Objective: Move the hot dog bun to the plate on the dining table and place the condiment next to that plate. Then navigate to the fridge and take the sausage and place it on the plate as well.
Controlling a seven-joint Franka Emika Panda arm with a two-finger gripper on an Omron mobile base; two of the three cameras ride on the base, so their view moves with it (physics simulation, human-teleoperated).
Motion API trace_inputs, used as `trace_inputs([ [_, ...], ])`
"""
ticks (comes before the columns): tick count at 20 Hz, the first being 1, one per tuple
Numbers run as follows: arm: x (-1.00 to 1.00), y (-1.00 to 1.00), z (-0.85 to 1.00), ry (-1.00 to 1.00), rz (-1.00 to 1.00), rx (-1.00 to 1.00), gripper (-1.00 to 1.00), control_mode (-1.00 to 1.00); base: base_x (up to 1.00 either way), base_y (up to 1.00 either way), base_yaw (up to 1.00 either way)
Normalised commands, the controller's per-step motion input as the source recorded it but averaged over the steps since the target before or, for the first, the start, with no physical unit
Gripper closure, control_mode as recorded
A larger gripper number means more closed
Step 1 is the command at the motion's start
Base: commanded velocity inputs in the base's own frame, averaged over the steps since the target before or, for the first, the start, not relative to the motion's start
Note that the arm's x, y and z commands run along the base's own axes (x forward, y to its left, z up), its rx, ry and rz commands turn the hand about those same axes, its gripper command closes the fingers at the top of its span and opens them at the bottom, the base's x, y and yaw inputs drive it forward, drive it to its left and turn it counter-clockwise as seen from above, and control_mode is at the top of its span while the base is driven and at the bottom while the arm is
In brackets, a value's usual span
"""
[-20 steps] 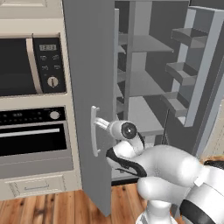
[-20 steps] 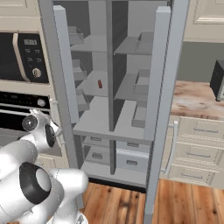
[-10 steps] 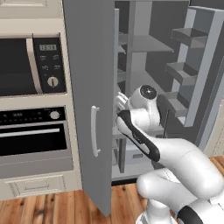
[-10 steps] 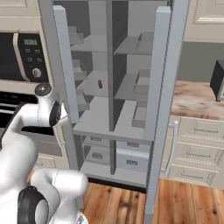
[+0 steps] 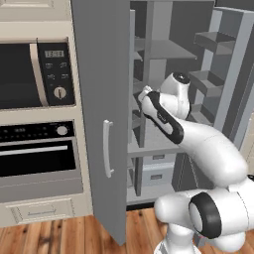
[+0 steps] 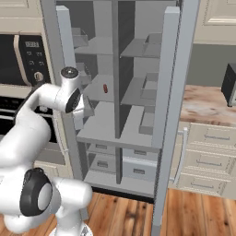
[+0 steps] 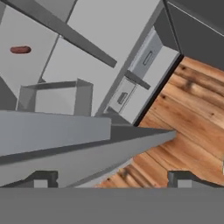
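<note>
Fridge (image 6: 115,69) stood open: flat matte grey door (image 5: 101,109) with a pale vertical bar handle, and grey shelves and bins inside. Sausage (image 6: 105,88), a thin dark red-brown cylinder, lay on a middle shelf about midway from front to back, left of the divider. Hand (image 7: 111,180) was outside the fridge, by the open left door, fingers apart, holding nothing. Wood plank floor (image 6: 193,212); cream oven (image 5: 37,149) and microwave to the left. No legible writing.

Rendered home kitchen. Indicated by built-in microwave (image 5: 34,74) over oven (image 5: 37,154), open grey fridge (image 6: 120,92) with shelves, cream drawer cabinets (image 6: 207,159), wood plank floor (image 6: 193,212).
</note>
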Motion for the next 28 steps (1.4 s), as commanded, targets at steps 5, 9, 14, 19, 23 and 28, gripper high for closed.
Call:
trace_inputs([
  [5, 0.66, 0.00, 0.00, 0.00, 0.06, 0.16, -1.00, -1.00, 0.00, 0.00, 0.00],
  [9, 0.51, 0.00, 0.00, -0.04, 0.13, 0.17, -1.00, -1.00, 0.00, 0.00, 0.00],
  [14, 0.35, 0.02, 0.00, -0.10, 0.17, 0.16, -1.00, -1.00, 0.00, 0.00, 0.00],
  [19, 0.05, 0.35, -0.07, -0.14, 0.15, 0.09, -1.00, -1.00, 0.00, 0.00, 0.00],
  [23, -0.03, 0.52, -0.12, -0.15, 0.13, 0.05, -1.00, -1.00, 0.00, 0.00, 0.00],
  [28, -0.09, 0.65, -0.13, -0.13, 0.08, 0.02, -1.00, -1.00, 0.00, 0.00, 0.00],
])
